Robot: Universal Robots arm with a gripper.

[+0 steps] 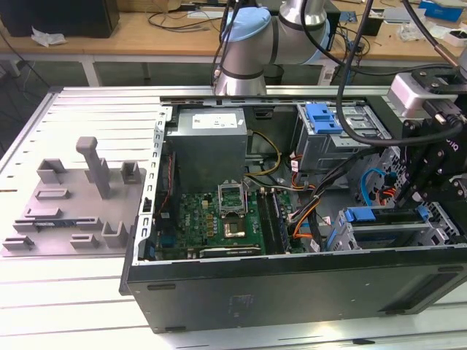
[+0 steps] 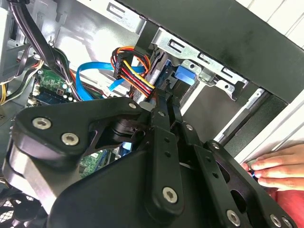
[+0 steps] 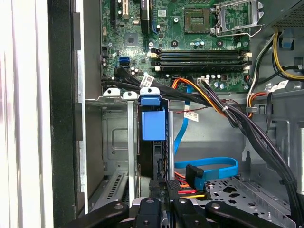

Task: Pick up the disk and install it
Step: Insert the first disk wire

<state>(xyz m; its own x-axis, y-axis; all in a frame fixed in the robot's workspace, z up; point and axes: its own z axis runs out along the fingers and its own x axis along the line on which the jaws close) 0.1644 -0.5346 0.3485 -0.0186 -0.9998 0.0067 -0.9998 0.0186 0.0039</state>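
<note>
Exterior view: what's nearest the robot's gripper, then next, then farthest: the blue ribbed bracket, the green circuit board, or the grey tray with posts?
1. Blue ribbed plastic bracket, on the drive cage, nearest the gripper.
2. Green circuit board, middle of the case.
3. Grey plastic tray with posts, outside the case, exterior view's left.

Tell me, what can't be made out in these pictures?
Label: in the first wrist view the disk stands edge-on in the drive bay, whose walls hide its faces.
Outer end of the disk: same view, the gripper covers it.
Person: second wrist view, a hand cut off by the picture's edge.
Drive bay's lower part: exterior view, the computer case hides it with its near wall.
</note>
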